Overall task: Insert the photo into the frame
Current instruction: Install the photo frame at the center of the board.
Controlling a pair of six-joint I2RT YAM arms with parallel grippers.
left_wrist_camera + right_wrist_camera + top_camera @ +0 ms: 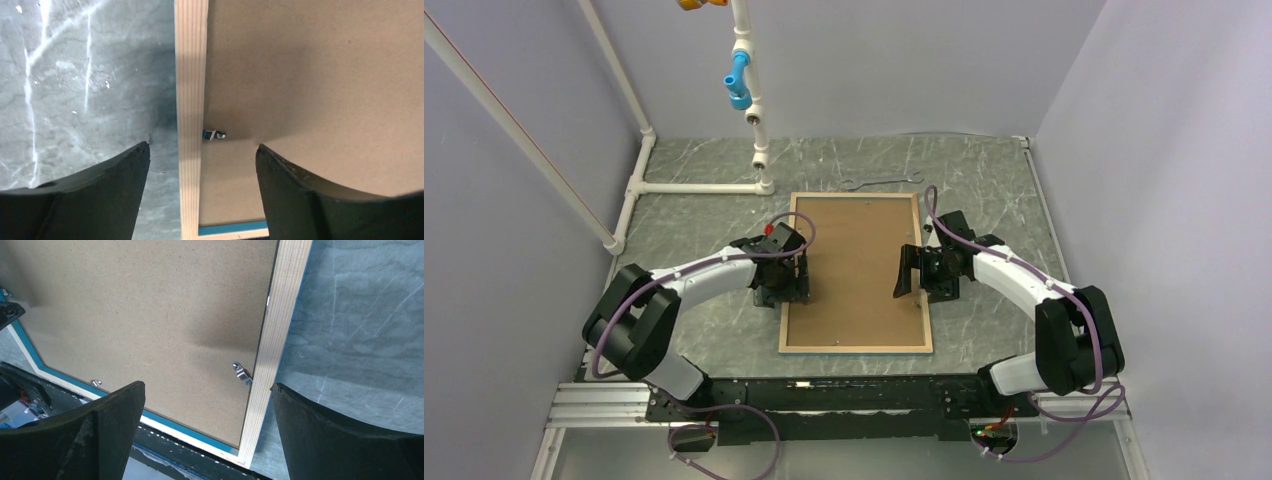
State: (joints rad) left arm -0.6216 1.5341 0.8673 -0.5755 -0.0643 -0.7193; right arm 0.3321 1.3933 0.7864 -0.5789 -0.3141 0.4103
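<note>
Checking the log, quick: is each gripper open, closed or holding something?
Left gripper: open, holding nothing.
Right gripper: open, holding nothing.

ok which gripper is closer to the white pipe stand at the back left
Left. The left gripper is over the left rail of the frame, on the near side of the white pipe stand; the right gripper is over the right rail, across the frame.

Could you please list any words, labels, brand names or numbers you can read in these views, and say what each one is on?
None: no readable text shows on the frame, the brown backing board, the wrench or the table.
</note>
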